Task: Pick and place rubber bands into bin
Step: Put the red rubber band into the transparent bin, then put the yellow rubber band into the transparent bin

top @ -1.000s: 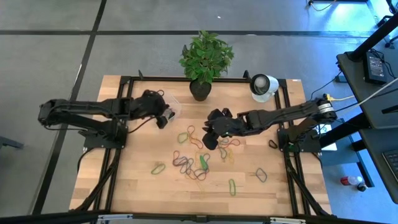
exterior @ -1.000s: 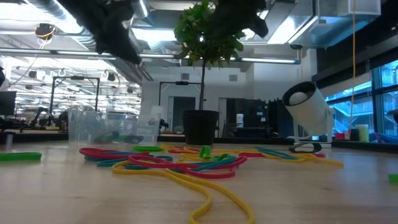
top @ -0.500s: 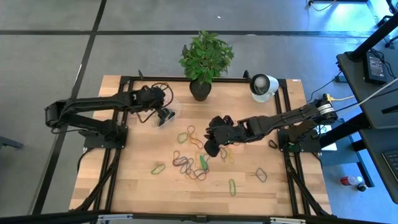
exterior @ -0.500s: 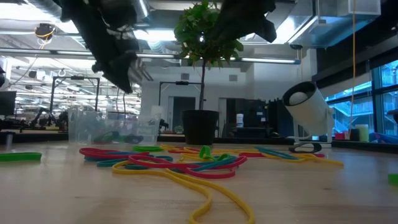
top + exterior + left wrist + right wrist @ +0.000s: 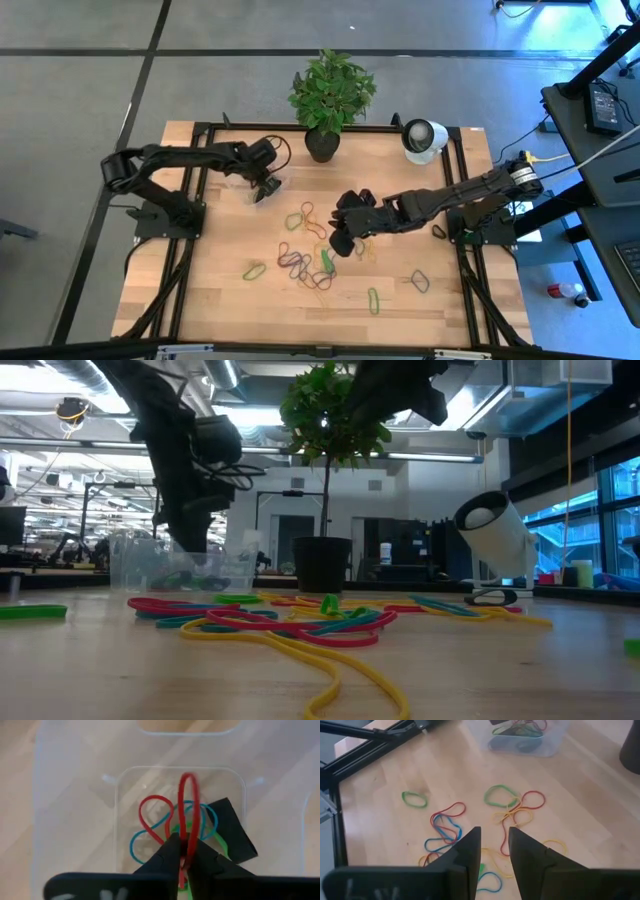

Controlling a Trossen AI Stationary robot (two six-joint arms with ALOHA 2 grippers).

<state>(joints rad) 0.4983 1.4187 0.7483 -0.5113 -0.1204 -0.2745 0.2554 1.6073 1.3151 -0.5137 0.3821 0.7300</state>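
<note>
Left gripper [image 5: 182,857]: I have it hanging over the bin [image 5: 75,820], fingers all but closed, pinching a red band [image 5: 187,805] that stands up between them.
Right gripper [image 5: 495,845]: I hold it above the loose bands [image 5: 310,262] mid-table, fingers parted by a narrow gap, nothing in them.
Bands: most lie scattered and tangled on the wood between the arms; a few red, blue and green ones [image 5: 165,827] already sit in the bin.
Bin: clear, at the table's far left, just beside the plant pot [image 5: 321,143].
Handling, my guess: light, limp, stretchy, grippy; may cling to a finger on release.
Where to grip: one strand of a loop lying apart from the tangle.
Surface: pale wood table [image 5: 450,310], flat and smooth.
Room: open workshop with ceiling lights; a white round device [image 5: 424,137] at the far right corner.
</note>
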